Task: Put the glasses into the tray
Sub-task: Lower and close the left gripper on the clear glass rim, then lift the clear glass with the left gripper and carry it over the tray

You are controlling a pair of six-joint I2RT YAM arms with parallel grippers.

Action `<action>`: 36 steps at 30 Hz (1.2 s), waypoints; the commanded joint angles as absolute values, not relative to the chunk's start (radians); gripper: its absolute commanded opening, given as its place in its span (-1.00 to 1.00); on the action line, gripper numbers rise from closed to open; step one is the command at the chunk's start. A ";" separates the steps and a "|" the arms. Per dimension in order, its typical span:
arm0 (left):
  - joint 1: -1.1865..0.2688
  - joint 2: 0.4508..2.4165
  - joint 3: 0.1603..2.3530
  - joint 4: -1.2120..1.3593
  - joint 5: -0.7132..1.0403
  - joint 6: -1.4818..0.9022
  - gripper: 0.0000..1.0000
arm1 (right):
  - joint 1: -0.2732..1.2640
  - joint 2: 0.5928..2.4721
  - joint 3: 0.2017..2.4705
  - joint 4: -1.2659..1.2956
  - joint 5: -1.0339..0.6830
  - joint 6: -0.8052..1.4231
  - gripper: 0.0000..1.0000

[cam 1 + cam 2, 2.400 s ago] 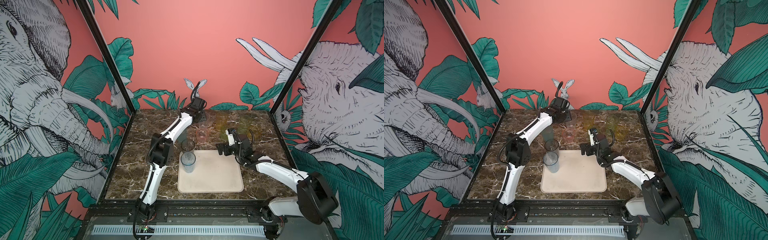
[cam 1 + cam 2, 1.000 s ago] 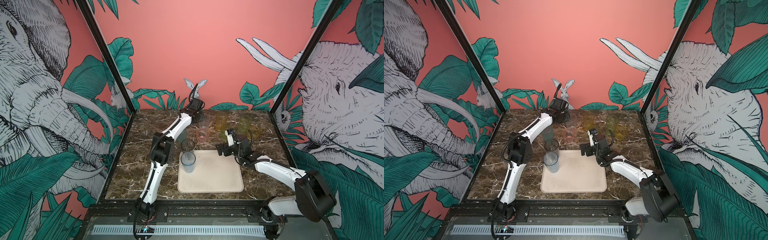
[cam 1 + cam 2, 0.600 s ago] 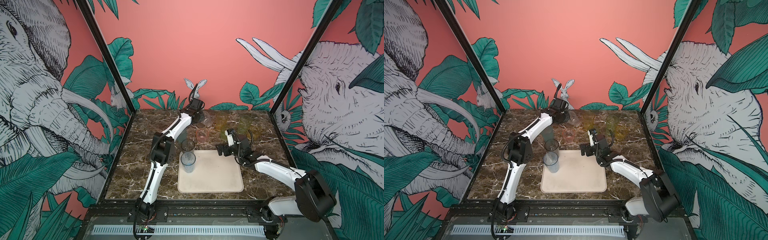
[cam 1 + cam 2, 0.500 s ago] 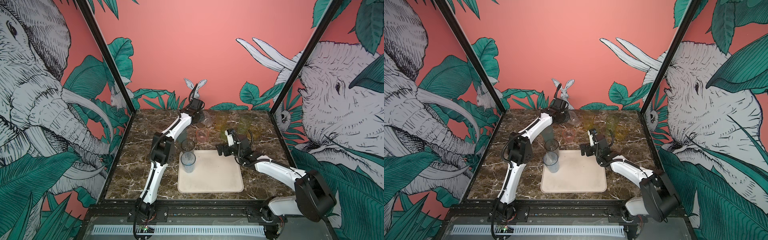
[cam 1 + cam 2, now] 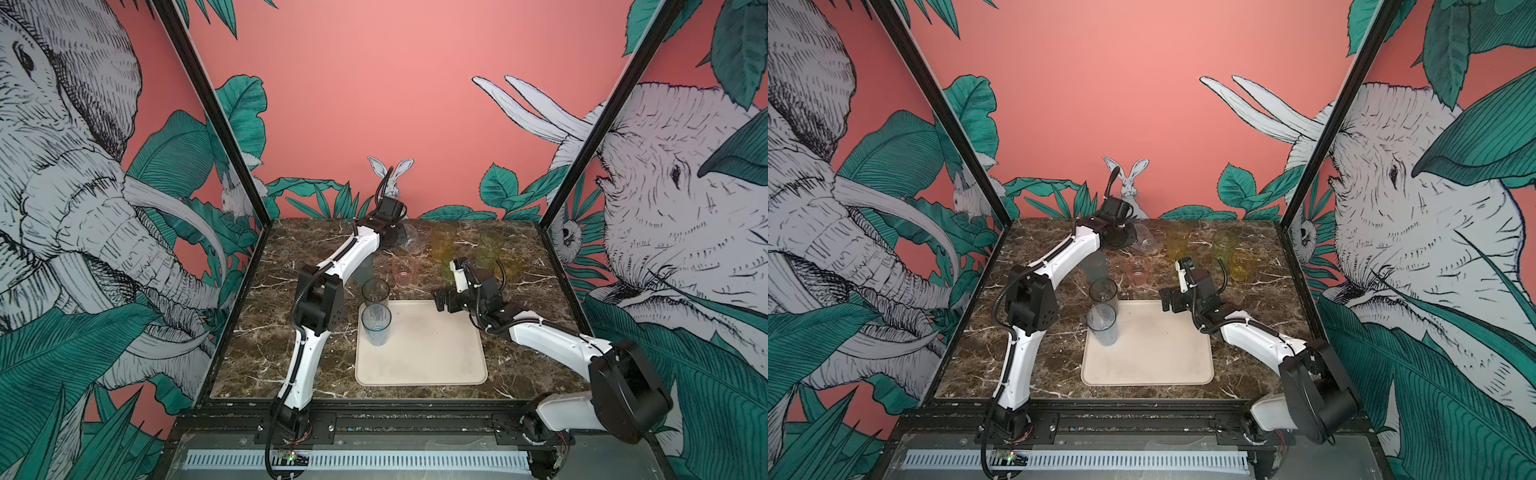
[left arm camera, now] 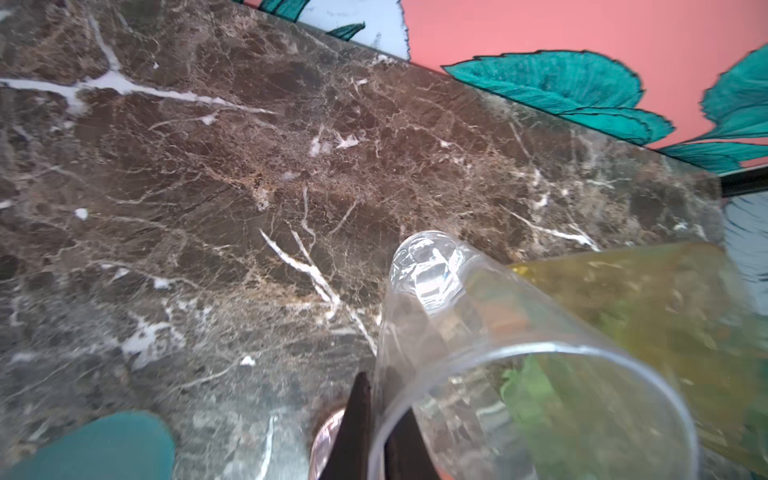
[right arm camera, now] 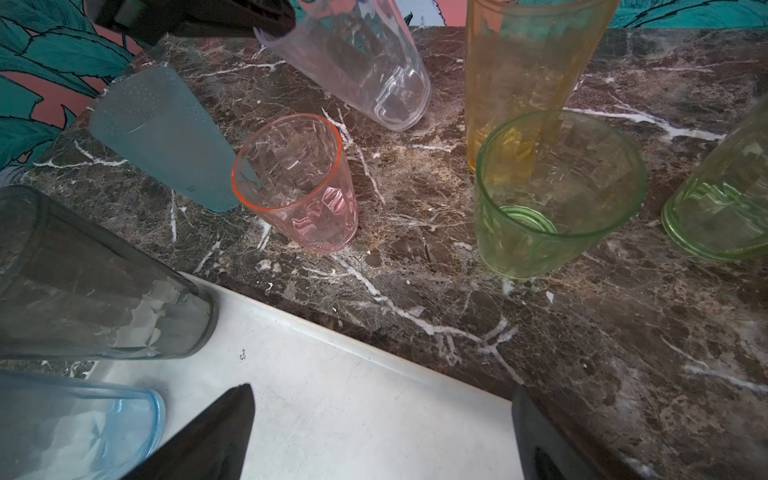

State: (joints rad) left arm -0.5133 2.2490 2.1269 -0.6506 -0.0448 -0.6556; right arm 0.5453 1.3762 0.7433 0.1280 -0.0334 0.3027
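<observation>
Clear glass (image 5: 411, 244) leaned tilted near the back wall (image 5: 374, 104), its rim pinched by the left gripper (image 6: 376, 432) on its outstretched arm; the right gripper (image 5: 444, 300) hovered spread wide and empty above the far edge of the tray (image 5: 432, 361).

Glossy see-through glasses (image 7: 295, 183), brown veined marble tabletop (image 7: 623, 332) (the tray (image 7: 353, 395) looks matt).

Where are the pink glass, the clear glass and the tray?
pink glass (image 7: 299, 195): right wrist view, on its side wall.
clear glass (image 6: 440, 328): left wrist view, on its tilted side wall.
tray (image 5: 424, 353): in a top view, on its bare floor.
</observation>
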 commanded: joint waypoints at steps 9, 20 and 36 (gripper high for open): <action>-0.528 1.894 1.907 -0.643 -0.015 -0.644 -1.00 | 0.552 1.384 0.767 0.144 -0.038 0.301 0.98; -0.620 1.687 1.801 -0.802 -0.043 -0.625 -1.00 | 0.551 1.385 0.767 0.156 -0.066 0.310 0.97; -0.754 1.491 1.752 -1.030 -0.058 -0.647 -1.00 | 0.551 1.374 0.756 0.156 -0.029 0.298 0.97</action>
